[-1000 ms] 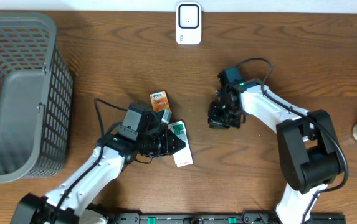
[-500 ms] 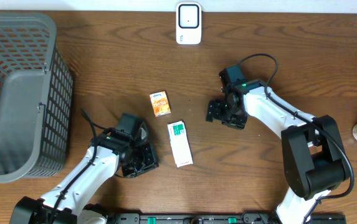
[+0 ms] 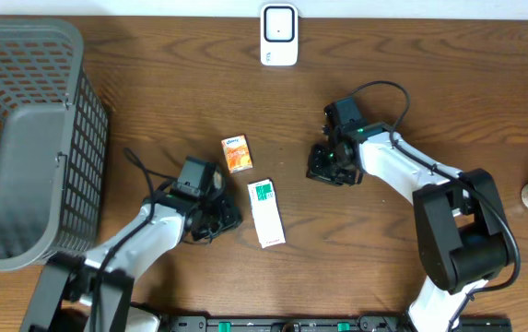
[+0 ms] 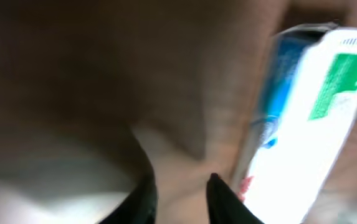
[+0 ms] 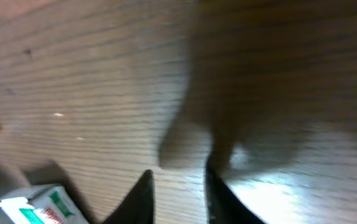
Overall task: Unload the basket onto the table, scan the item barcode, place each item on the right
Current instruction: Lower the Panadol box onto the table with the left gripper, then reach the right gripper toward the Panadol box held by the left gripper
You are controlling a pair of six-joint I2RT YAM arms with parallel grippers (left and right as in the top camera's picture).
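The white and green box (image 3: 265, 212) lies flat on the table (image 3: 411, 83), just right of the left gripper (image 3: 225, 219), whose fingers stand narrowly apart over bare wood with nothing between them. The right gripper (image 3: 322, 171), likewise slightly apart and empty, sits low over the table, apart from the box. The scanner (image 3: 278, 34) stands at the far edge.

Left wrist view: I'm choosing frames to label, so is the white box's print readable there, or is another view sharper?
Left wrist: heavy blur, white box smeared and washed out, print unreadable. Right wrist: also blurred, glare on the table. Overhead: sharp, evenly lit, but the box is small.
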